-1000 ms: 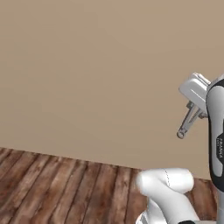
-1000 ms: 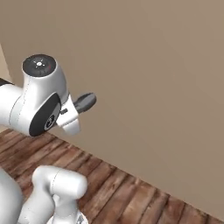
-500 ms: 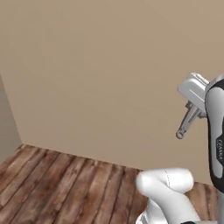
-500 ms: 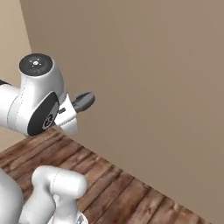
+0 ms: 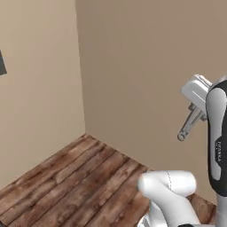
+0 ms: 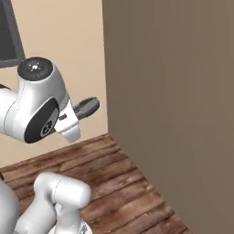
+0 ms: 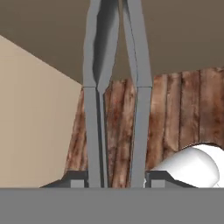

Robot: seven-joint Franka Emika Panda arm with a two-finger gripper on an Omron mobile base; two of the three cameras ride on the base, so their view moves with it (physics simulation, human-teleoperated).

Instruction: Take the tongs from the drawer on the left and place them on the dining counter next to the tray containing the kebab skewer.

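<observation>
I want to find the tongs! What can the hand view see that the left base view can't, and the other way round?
Hand view: both long grey arms of the tongs run up between the gripper's fingers, which are shut on them. Left base view: the room's corner, where two beige walls meet, and a dark patch at the left edge. It also catches one end of the tongs sticking down from the hand. Both show the brown plank floor.

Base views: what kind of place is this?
Probably a bare room corner indoors: two plain beige walls meet above a wood plank floor. No counters or cabinets in view. The gripper holds grey tongs.
</observation>
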